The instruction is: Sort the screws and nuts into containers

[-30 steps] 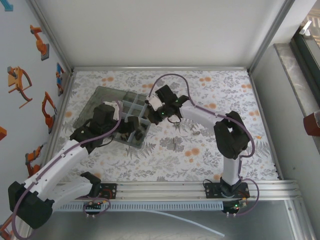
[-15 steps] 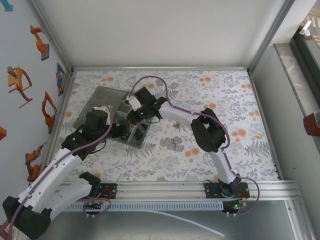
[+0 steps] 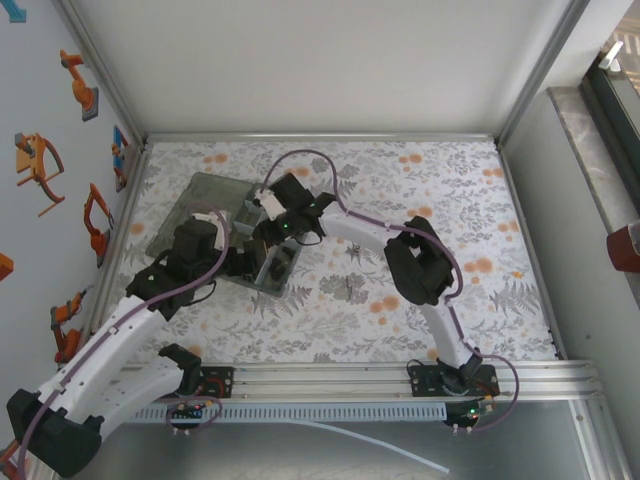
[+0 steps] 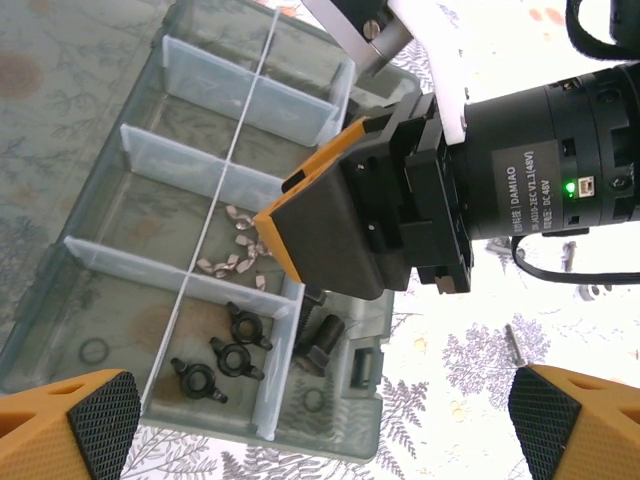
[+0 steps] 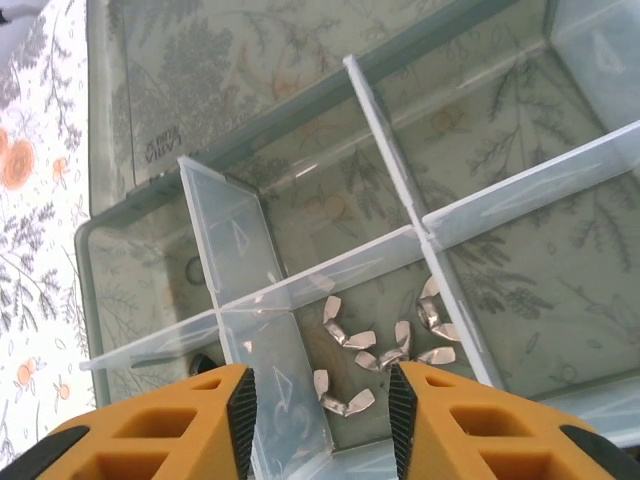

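The right hand is hovering, fingers apart and empty, over silvery wing nuts in one compartment of the organizer box. Sitting astride the pale divider, it is partly over the neighbouring section.

Overhead from behind, wrist close-ups sharing organizer

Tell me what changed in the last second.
The right gripper swung left from the right edge of the organizer box to above it, and its jaws have parted over the silvery wing nuts; nothing shows between them. The left gripper drew back slightly, jaws wide open. The box stayed put.
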